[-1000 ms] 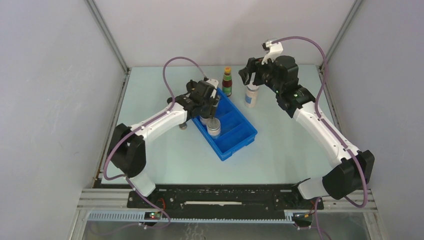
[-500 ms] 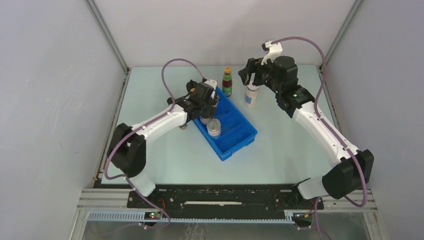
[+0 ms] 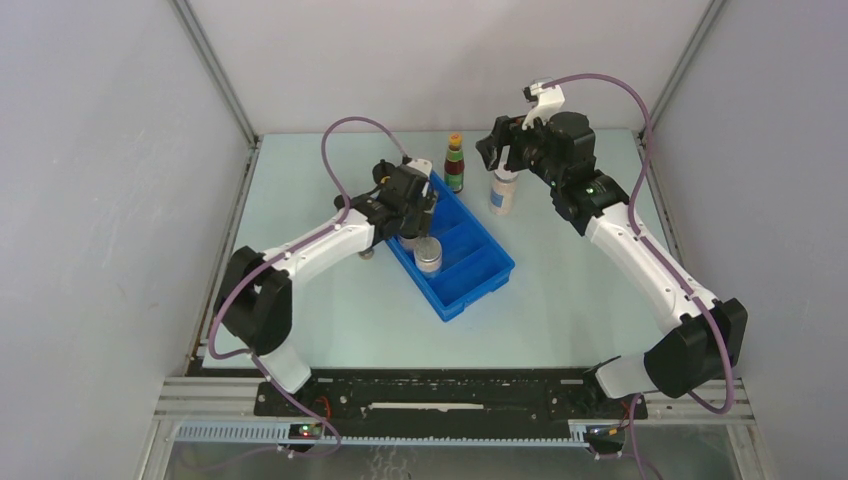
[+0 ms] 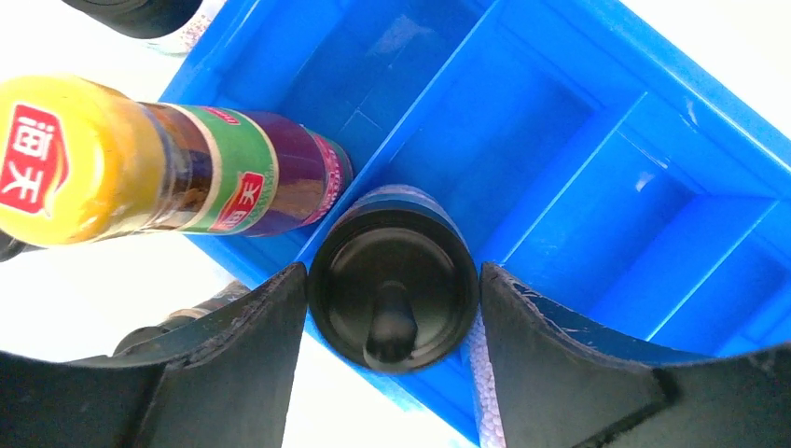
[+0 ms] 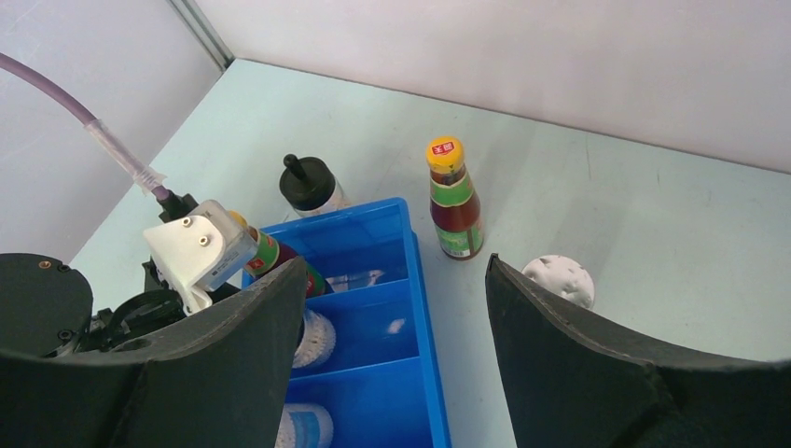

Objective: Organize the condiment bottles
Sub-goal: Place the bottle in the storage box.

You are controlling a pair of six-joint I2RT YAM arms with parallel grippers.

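Black-lidded jar (image 4: pixel 392 299) inside blue tray (image 4: pixel 597 187), against its wall: rigid, light, smooth lid likely slippery. Grip lid sides, not knob. Left fingers (image 4: pixel 233 364) flank lid, contact unclear. Right fingers (image 5: pixel 233 355) apart, empty.

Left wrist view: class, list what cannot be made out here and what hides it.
Black-lidded jar: body and label hidden under its own lid.
Second black lid: cut off by the top edge.
Dark object outside the blue tray: mostly behind a finger, unidentifiable.
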